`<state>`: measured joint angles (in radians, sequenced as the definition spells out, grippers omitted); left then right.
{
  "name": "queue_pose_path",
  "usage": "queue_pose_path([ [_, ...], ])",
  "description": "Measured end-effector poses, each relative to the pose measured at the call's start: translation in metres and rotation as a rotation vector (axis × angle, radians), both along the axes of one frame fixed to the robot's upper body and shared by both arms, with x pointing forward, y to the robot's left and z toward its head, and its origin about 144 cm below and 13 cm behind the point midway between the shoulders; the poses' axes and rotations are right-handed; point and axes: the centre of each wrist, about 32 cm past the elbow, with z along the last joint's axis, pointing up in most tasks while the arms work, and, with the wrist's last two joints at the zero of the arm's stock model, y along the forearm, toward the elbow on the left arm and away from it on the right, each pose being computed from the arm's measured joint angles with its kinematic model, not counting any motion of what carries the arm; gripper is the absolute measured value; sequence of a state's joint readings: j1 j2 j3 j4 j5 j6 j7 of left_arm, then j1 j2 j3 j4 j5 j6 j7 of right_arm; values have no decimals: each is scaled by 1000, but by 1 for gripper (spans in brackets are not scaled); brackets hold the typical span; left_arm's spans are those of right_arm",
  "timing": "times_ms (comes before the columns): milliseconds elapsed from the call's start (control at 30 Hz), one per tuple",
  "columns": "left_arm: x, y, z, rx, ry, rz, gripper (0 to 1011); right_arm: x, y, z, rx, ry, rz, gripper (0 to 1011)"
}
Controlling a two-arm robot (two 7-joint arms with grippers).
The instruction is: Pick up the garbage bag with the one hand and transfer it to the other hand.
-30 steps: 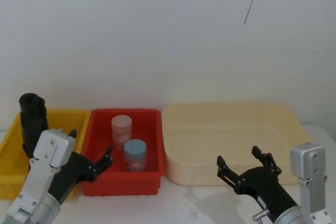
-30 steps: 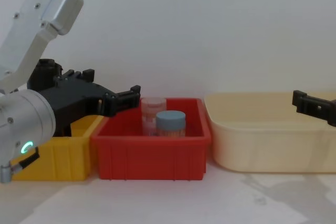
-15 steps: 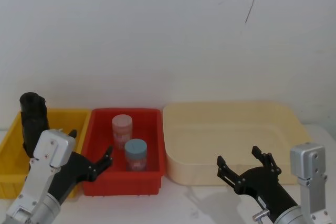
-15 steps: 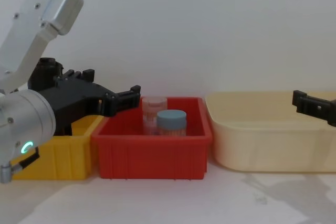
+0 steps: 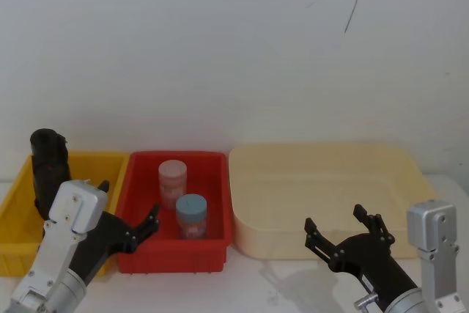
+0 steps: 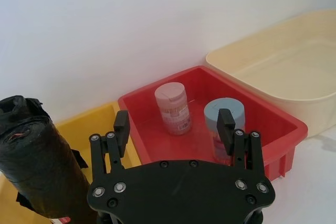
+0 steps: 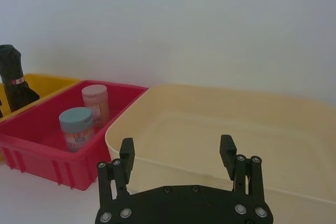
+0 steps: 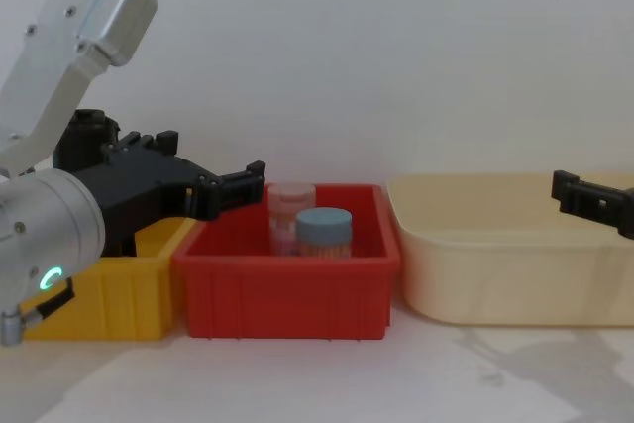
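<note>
Our left hand [image 5: 126,201], on the green-ringed arm, hovers at the front of the yellow bin [image 5: 95,157] and the red bin [image 5: 214,203], its two fingers spread wide and holding nothing. The garbage bag [image 5: 47,174] stands upright at the far left of the yellow bin, behind that hand and untouched. Our right hand [image 5: 334,219] hangs just as wide open and empty before the cream tub [image 5: 322,181]. A pink-lidded jar [image 5: 173,181] and a blue-lidded jar [image 5: 190,214] sit in the red bin on the white tabletop [image 5: 256,284].
</note>
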<state>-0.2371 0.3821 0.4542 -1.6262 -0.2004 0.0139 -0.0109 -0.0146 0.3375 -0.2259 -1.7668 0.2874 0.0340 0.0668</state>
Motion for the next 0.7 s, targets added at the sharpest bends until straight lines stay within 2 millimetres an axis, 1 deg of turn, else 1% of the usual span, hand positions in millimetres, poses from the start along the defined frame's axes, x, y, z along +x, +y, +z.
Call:
queue_pose_path([
  [500,-1,1,0,-1,1,1,1001,0,0,0,0,0,0,1000],
  [700,-5,7,-2,-10,10,11,1001,0,0,0,0,0,0,1000],
])
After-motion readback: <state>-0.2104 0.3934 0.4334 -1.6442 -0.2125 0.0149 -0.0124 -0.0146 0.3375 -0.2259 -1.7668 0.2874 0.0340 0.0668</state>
